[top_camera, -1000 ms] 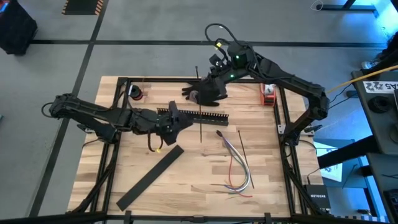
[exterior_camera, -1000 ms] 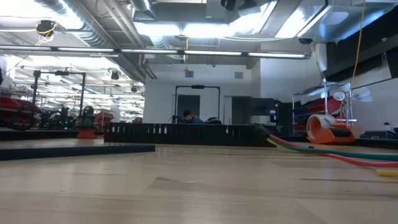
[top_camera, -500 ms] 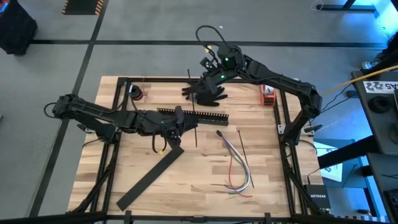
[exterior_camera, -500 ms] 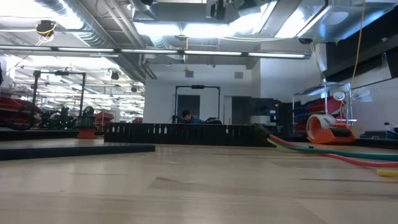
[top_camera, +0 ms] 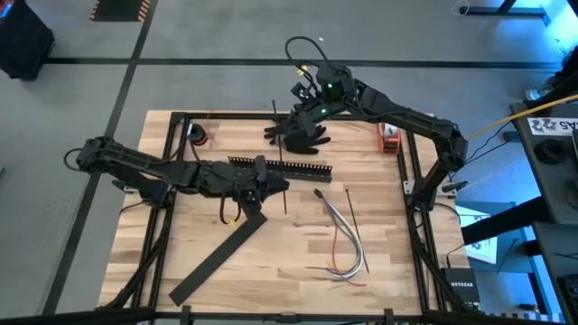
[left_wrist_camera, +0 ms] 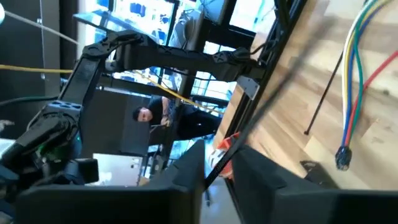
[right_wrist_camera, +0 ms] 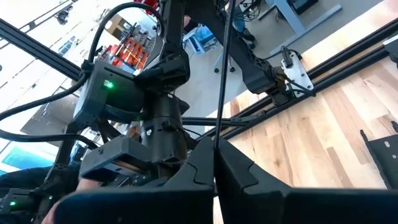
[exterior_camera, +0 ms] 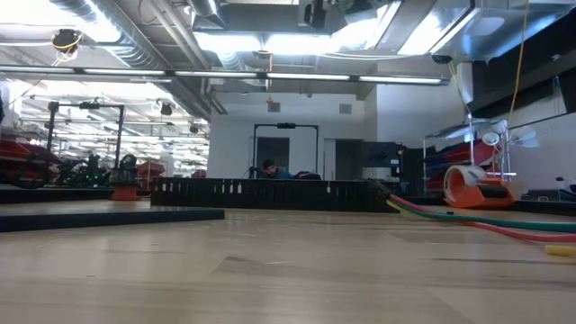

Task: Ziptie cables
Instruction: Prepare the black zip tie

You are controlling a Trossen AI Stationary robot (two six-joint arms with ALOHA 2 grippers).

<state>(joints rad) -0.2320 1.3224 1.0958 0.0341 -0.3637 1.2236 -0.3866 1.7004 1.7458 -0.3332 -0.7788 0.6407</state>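
- My left claw (top_camera: 274,186) sits over the middle of the table (top_camera: 271,271), just in front of the slotted black bar (top_camera: 289,165). Its fingers are pinched narrow on the ziptie (top_camera: 285,194).
- That ziptie is a hair-thin, straight dark strip. In my left wrist view it runs out slantwise from between my fingers (left_wrist_camera: 189,171), blurred along its length (left_wrist_camera: 273,102).
- My right claw (top_camera: 284,134) is at the far edge of the table, clamped tight on the same ziptie (top_camera: 275,110). It stands up thin and black between my fingertips (right_wrist_camera: 222,74).
- A loose ziptie (top_camera: 350,209) lies flat just beside the cables (top_camera: 343,239).
- The cables are a few thin curved wires, grey, white and red, fanned out right of centre.
- From the low view neither claw shows. Coloured wires (exterior_camera: 468,220) and the bar (exterior_camera: 261,192) appear.
- From above, my own fingers hide where the strip is gripped.
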